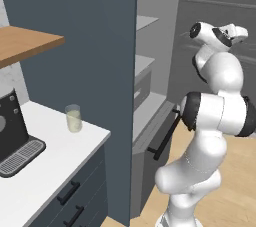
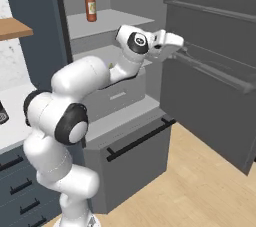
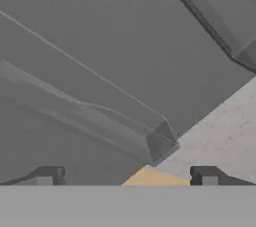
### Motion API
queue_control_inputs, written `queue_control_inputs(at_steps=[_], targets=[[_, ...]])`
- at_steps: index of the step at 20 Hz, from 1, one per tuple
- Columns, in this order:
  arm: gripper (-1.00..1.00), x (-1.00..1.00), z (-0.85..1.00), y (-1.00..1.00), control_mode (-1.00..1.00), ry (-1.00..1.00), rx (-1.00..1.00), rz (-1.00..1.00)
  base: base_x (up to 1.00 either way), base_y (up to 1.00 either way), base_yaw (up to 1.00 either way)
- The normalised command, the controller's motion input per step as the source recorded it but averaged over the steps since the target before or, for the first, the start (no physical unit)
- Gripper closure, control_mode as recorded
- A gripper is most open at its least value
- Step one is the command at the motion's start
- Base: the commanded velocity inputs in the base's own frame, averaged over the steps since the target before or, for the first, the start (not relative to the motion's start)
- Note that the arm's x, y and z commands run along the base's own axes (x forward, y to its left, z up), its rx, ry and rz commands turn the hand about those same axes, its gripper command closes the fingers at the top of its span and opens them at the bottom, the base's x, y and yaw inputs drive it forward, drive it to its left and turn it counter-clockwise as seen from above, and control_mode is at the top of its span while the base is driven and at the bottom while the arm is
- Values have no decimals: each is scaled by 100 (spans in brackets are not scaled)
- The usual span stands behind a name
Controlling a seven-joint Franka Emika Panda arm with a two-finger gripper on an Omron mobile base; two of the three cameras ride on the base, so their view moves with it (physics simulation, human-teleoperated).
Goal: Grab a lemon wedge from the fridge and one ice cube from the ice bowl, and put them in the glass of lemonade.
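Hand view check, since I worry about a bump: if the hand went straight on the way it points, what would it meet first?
Probably the inner side of the fridge's open door with its clear bin; the open hand faces it. Depth is unclear.

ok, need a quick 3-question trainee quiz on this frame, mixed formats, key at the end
1. True or false: the fridge door stands open.
2. Multiple choice: where does the glass of lemonade stand? A) on a fridge shelf B) on the white counter, beside the coffee machine C) on the floor
3. Fill in: the pincer is ____, with nothing between its fingertips, and faces the inside of the fridge door.

Key:
1. True. The right base view shows the shelves, with a red-brown bottle on the upper one.
2. B
3. open
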Motion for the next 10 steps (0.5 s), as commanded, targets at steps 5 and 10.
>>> queue_control_inputs(at_steps=[5,10], targets=[[-100,-60,6,87,-100,-25,6,1,0,0,0],[-100,-45,0,78,-100,-14,36,4,0,0,0]])
